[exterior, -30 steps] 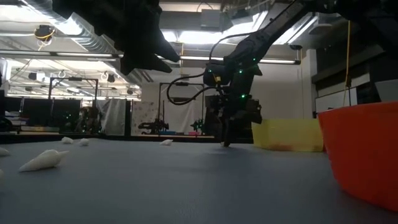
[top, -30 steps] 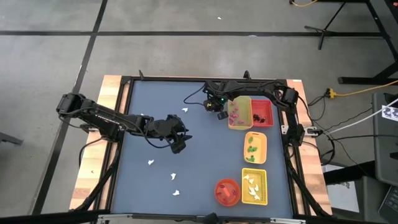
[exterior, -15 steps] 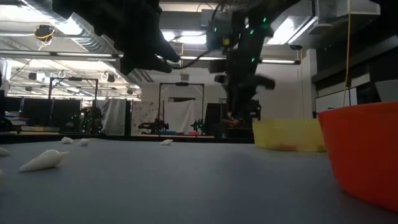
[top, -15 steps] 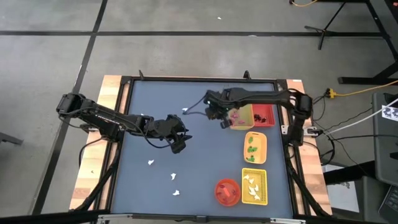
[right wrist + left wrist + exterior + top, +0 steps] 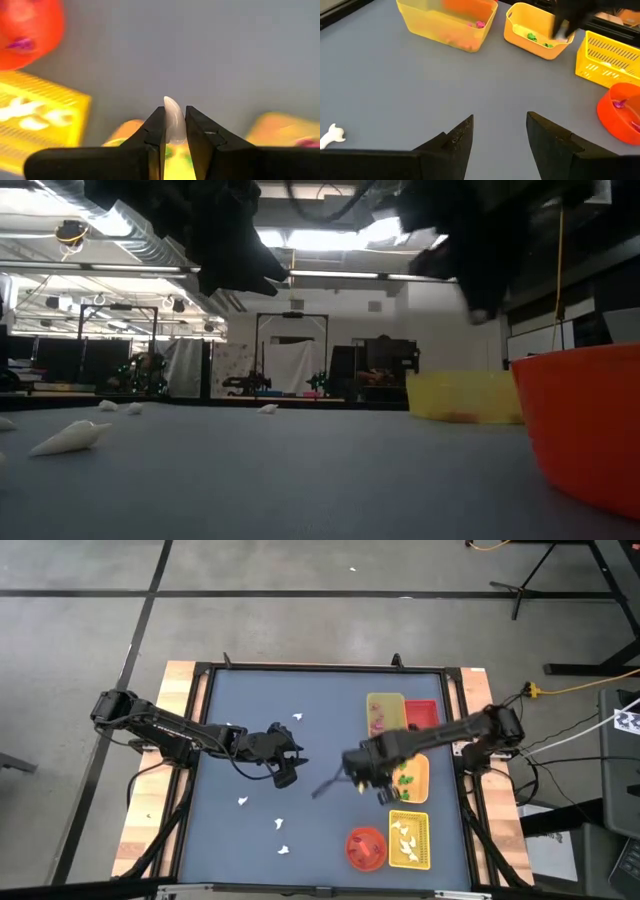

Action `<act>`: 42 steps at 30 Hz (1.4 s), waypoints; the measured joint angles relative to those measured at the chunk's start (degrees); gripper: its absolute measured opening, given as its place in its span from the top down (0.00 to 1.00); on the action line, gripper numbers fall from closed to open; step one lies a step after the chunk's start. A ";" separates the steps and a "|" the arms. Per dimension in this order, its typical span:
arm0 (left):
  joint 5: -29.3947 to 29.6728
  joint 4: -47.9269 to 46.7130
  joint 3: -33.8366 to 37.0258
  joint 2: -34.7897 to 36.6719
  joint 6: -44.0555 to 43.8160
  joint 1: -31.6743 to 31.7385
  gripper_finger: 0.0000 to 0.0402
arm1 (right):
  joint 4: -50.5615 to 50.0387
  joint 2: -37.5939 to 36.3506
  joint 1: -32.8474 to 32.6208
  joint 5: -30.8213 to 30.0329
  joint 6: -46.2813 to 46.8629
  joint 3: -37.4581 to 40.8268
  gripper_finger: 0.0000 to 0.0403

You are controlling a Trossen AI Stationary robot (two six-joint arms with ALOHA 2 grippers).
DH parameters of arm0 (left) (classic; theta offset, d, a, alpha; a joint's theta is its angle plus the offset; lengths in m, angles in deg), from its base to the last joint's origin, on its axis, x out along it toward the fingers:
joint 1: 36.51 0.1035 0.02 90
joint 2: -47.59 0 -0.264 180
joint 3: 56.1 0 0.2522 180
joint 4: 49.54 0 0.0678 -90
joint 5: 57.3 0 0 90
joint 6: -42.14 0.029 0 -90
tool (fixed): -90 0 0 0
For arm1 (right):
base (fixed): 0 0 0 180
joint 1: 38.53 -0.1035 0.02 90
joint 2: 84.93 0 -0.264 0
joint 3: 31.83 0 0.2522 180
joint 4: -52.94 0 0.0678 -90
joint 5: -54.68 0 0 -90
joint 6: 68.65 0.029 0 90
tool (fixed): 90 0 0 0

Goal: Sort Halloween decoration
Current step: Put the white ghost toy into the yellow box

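Note:
My right gripper (image 5: 174,131) is shut on a small white ghost-like piece (image 5: 173,114) and hangs above the table beside the orange tray (image 5: 411,776), blurred in the high view (image 5: 360,776). My left gripper (image 5: 500,134) is open over the table's middle (image 5: 285,764), touching nothing. Loose white pieces lie flat on the grey mat: (image 5: 298,717), (image 5: 243,802), (image 5: 278,824), (image 5: 283,851). One white piece (image 5: 331,136) lies near my left fingers. The yellow mesh tray (image 5: 408,838) holds white pieces. My right gripper pinches the white piece between its two fingers (image 5: 156,131). The piece's pointed end (image 5: 171,103) sticks out past the fingertips. It is lifted clear of the table, above the mat and the trays.
A yellow tray (image 5: 385,715) with pink bits and a red tray (image 5: 424,716) stand at the far right. The red-orange bowl (image 5: 366,847) sits near the front edge, large in the low view (image 5: 585,430). Open mat lies between the two arms.
My right gripper has risen from the mat by the yellow tray at the far edge and swung quickly toward the near edge, now beside the orange tray. My left arm has kept still.

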 joint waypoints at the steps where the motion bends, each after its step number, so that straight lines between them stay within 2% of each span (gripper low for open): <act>1: -0.01 0.03 0.00 0.00 0.02 0.01 0.58 | -0.70 0.00 -1.72 0.09 2.01 0.00 0.86; 14: -0.01 0.03 0.00 0.00 0.05 0.01 0.58 | -1.11 0.00 -21.46 0.06 23.54 0.00 0.86; 22: -0.57 0.03 0.00 0.00 0.05 0.00 0.58 | -2.05 0.00 -29.91 -0.01 25.17 0.00 0.86; 28: -0.59 0.01 0.00 0.00 2.25 -0.01 0.58 | -2.05 0.00 -32.91 0.00 25.17 0.00 0.86; 37: -0.71 -0.23 0.00 0.00 2.96 -1.12 0.58 | -2.07 0.00 -32.70 0.47 26.57 0.00 0.86; 42: -0.71 -1.88 0.00 0.00 2.96 -3.12 0.58 | -2.97 0.00 -32.70 0.91 26.66 0.00 0.77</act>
